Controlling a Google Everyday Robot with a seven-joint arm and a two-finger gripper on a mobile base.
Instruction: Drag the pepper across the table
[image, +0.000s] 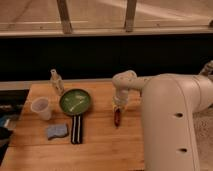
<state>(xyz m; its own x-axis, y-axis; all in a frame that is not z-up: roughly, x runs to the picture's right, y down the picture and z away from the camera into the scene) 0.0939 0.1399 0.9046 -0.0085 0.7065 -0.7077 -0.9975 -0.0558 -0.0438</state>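
My gripper (118, 106) is down on the pepper (117, 119), mid-surface (100, 150) toward the right edge. Honestly can't tell how wide my jaws are. No readable labels on anything, green pan (75, 101) included.

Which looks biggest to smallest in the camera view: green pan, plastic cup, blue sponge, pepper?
1. Green pan
2. Plastic cup and blue sponge: look alike, no ranking
3. Pepper, smallest, directly under the claw on the table
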